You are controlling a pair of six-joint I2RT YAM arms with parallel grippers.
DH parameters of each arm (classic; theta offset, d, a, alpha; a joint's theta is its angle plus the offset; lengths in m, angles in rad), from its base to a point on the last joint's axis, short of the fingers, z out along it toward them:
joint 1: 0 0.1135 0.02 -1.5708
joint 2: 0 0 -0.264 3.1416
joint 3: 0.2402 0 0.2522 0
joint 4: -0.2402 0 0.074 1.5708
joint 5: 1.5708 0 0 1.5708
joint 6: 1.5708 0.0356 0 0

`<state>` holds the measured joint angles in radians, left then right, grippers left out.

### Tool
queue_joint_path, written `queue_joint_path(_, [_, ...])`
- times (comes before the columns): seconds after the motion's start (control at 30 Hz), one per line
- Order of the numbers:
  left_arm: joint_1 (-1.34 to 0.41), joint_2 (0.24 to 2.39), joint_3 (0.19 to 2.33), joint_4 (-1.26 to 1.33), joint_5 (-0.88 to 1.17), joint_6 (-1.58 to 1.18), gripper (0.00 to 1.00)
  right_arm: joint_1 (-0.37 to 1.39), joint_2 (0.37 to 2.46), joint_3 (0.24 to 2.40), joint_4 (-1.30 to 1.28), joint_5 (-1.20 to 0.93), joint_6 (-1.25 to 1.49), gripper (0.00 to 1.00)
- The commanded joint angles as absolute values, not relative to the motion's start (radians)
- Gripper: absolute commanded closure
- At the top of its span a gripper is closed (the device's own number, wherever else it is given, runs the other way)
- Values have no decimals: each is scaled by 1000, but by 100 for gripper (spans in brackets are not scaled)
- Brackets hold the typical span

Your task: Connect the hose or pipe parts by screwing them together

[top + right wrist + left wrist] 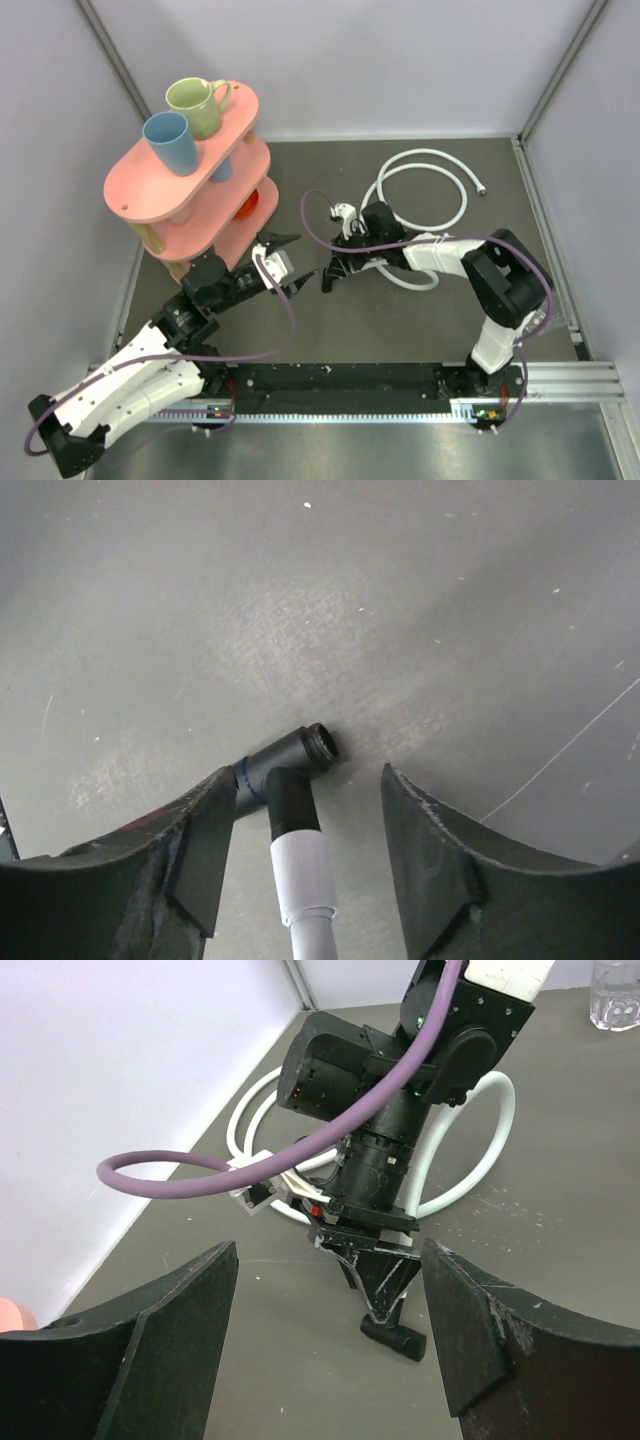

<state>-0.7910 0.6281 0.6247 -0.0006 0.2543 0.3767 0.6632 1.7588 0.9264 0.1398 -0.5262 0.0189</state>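
White hose [430,154] is lying in loose loops toward the far right corner of the table [400,335], with one silvery end fitting [483,190] poking out near the right edge. Its other end runs in to about the middle of the table. There it looks already seated in the stem of the black T-connector [283,770] through a short white sleeve [303,870]. That's just my read from the right wrist view, I can't see any threads at that joint.

The right gripper [308,780] straddles the connector with its fingers spread. The finger on the left of that view is right up against one end of the crossbar and the other is clear of it, so nothing's pinched. The left gripper [328,1252] is spread wide too, empty, held high to the connector's left and pointing about level, out over it.

Handling-wise, I'd guess the hose is light and floppy but springy, so the coil will tug and twist any end you lift. Grab it on the stiff sleeve or right behind a fitting, not mid-hose. The connector looks like small, hard, smooth plastic, so it'll probably skate or spin on the table if nudged. Pinch it across the crossbar body and keep off the open threaded mouth [322,742]. The free fitting sits well apart from the T, so it'd need dragging over first.
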Motion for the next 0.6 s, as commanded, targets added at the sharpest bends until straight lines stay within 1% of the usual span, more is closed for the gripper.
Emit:
queue_joint_path(0.0, [-788, 618, 621, 46, 268, 388, 21, 657, 1729, 985, 40, -451, 5, 37])
queue_joint_path(0.03, [-788, 618, 623, 49, 267, 385, 21, 654, 1706, 988, 26, -437, 5, 24])
queue_joint_path(0.07, [-788, 618, 623, 51, 267, 382, 21, 650, 1691, 997, 9, -430, 5, 18])
queue_joint_path(0.1, [-788, 618, 626, 52, 265, 377, 21, 647, 1674, 1017, 2, -413, 5, 9])
queue_joint_path(0.13, [-788, 617, 629, 54, 267, 374, 21, 643, 1654, 1031, -59, -396, 6, 1])
queue_joint_path(0.3, [-788, 603, 647, 89, 268, 327, 20, 634, 1476, 1114, -198, -243, -54, 1])
queue_joint_path(0.37, [-788, 601, 660, 91, 265, 307, 19, 634, 1402, 1124, -239, -216, -66, 1])
queue_joint_path(0.4, [-788, 601, 673, 92, 262, 284, 13, 634, 1325, 1127, -247, -197, -67, 1])
queue_joint_path(0.47, [-788, 603, 701, 89, 242, 247, 1, 632, 1246, 1121, -258, -155, -49, 1])
queue_joint_path(0.5, [-788, 606, 712, 81, 233, 207, 1, 634, 1165, 1112, -262, -118, -19, 1])
queue_joint_path(0.57, [-788, 612, 748, 66, 206, 164, 1, 634, 1085, 1097, -273, -83, -6, 1])
